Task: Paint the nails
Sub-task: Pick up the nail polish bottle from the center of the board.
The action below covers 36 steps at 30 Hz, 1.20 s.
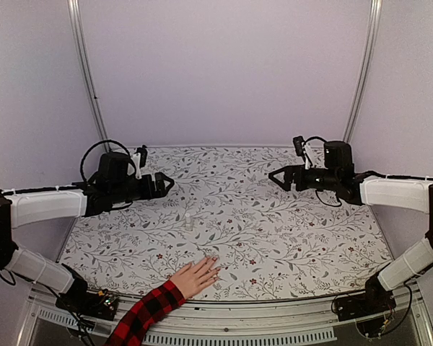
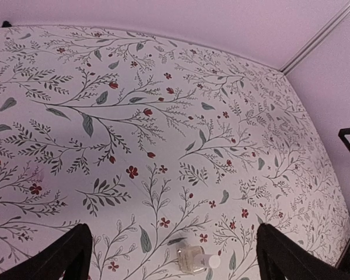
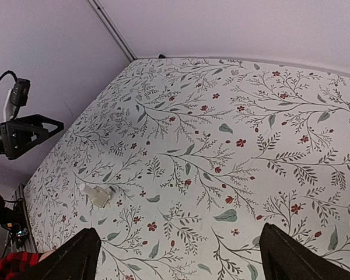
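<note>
Pale glossy nails tip a light-skinned hand flat on the floral-patterned table, near a small clear white-capped bottle. The black left gripper and black right gripper hover with jaws spread, empty.

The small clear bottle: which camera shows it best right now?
Left wrist: the bottle is nearest and largest there, clear body and white cap distinct, though low in frame. The right wrist view shows it whole but smaller and farther. The top view shows only a tiny pale speck.
</note>
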### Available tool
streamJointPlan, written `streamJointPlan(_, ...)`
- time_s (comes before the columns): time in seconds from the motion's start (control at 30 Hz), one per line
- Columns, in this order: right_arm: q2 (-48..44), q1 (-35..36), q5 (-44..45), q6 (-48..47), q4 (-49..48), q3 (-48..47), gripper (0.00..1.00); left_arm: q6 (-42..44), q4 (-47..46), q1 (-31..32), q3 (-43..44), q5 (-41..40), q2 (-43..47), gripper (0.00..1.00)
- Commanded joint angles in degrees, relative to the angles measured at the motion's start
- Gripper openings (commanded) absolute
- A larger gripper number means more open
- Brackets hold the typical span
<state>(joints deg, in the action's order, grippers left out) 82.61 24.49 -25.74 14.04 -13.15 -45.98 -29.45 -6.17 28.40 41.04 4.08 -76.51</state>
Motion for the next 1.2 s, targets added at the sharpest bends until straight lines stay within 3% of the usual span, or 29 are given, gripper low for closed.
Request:
streamJointPlan(0.0,3.2,3.0,8.1,-3.3,6.8,-6.7,0.99,0.4,-2.9,0.8,-2.2,-1.5,2.1,1.0)
streamJointPlan(0.23,6.0,5.6,2.7,-5.5,7.9,-12.7,0.99,1.5,-4.8,0.9,-5.3,-5.2,11.0,1.0)
streamJointPlan(0.5,11.9,10.9,3.1,-9.1,17.7,-26.1,0.99,1.6,2.5,0.0,-4.9,-10.5,17.4,1.0)
streamJointPlan(0.8,26.2,20.8,8.0,-13.4,31.7,-43.0,0.99,-0.2,8.4,-2.7,-4.6,-6.9,17.4,1.0)
streamJointPlan(1.17,41.4,28.2,12.4,-16.9,42.0,-59.9,0.96,-1.7,4.9,-3.7,-6.3,-3.3,14.8,1.0)
